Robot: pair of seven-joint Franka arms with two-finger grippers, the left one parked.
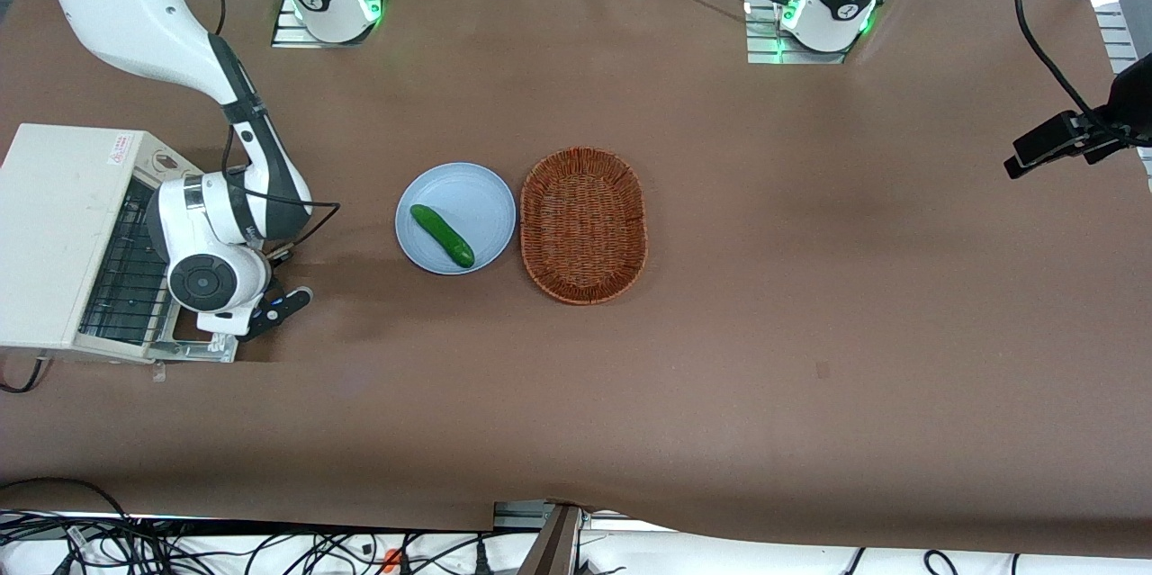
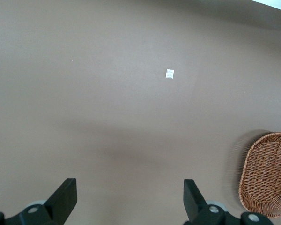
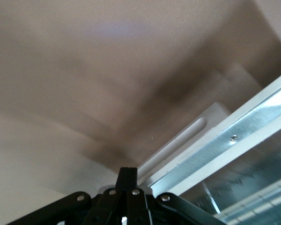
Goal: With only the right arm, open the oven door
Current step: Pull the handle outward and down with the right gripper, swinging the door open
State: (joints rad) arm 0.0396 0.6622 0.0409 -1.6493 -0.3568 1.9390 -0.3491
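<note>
The cream-white oven (image 1: 54, 224) stands at the working arm's end of the table. Its door (image 1: 193, 347) hangs open, folded down low over the table, and the wire rack (image 1: 126, 274) shows inside. The right arm (image 1: 216, 233) reaches down over the open door and covers most of it. In the right wrist view the gripper (image 3: 129, 172) is shut with its fingers pressed together and nothing between them. It sits at the door's outer edge, beside the silver bar handle (image 3: 187, 140) and the shiny inner frame (image 3: 234, 136).
A light blue plate (image 1: 468, 188) with a green cucumber (image 1: 442, 235) lies mid-table, and a brown wicker basket (image 1: 583, 224) is beside it, also in the left wrist view (image 2: 267, 180). A black gripper is at the parked arm's end.
</note>
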